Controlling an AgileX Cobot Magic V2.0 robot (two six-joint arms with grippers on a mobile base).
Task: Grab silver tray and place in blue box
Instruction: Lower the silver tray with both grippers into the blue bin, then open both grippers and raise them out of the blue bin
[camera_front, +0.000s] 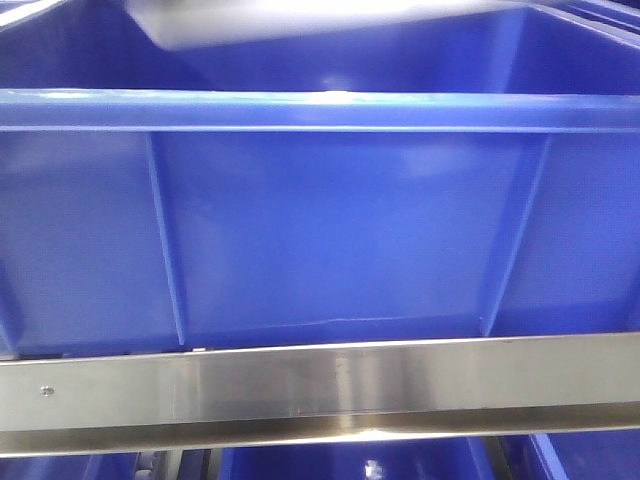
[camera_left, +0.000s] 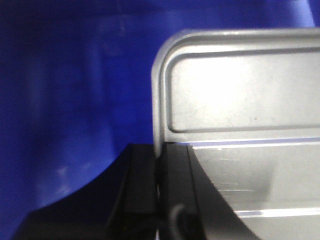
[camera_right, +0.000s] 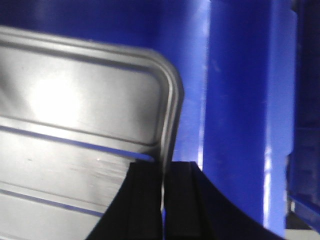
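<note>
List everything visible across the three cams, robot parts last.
silver tray: 1, shiny silver, against the box's blue interior, gripped at its rim on two sides
blue box: 1, bright blue, ribbed wall fills front view, behind the rail
metal rail: 1, brushed silver, across bottom of front view
blue plastic: blue, below the rail, too cropped to identify or count
left pincer: 1, black, shut on tray rim
right pincer: 1, black, shut on tray rim
</note>
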